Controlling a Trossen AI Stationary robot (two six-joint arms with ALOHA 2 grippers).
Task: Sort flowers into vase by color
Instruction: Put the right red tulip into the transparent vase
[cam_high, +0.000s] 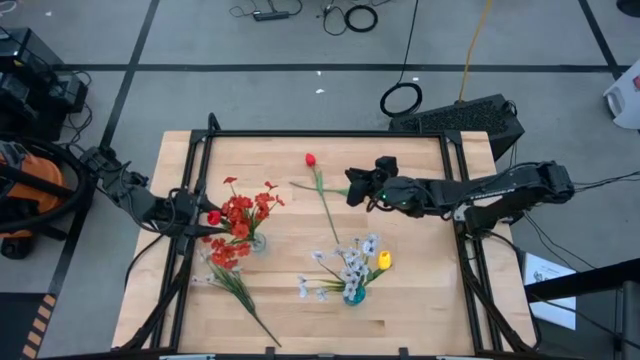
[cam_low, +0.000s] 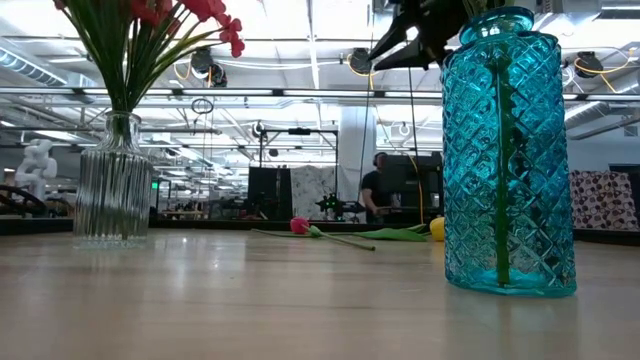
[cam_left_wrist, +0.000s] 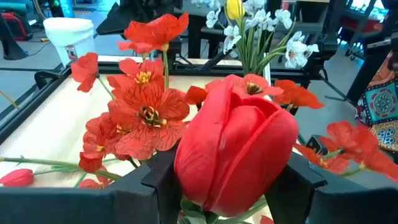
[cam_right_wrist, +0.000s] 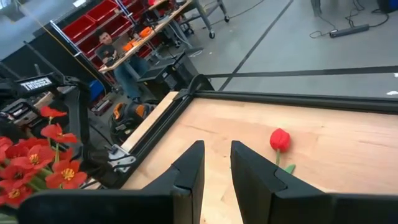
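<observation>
A clear ribbed vase holds red blossoms. A blue glass vase holds white blossoms and a yellow tulip. My left gripper stands just left of the clear vase, part open around a red tulip. Another red tulip lies flat on the table, stalk toward the blue vase. My right gripper hovers beside that stalk, fingers slightly apart and empty. A spray of white blossoms lies on the table. My left gripper has the red tulip between its two fingers, which stand on either side of the lower part of the head. The head itself hides the exact place of contact. The tulip is lifted clear of the table, head pointing back toward the wrist camera.
The table has a black raised frame around it. The lying spray's green stalk reaches toward the near edge. Bare wood shows between the two vases and at the far left corner. A person sits in the room beyond the table.
</observation>
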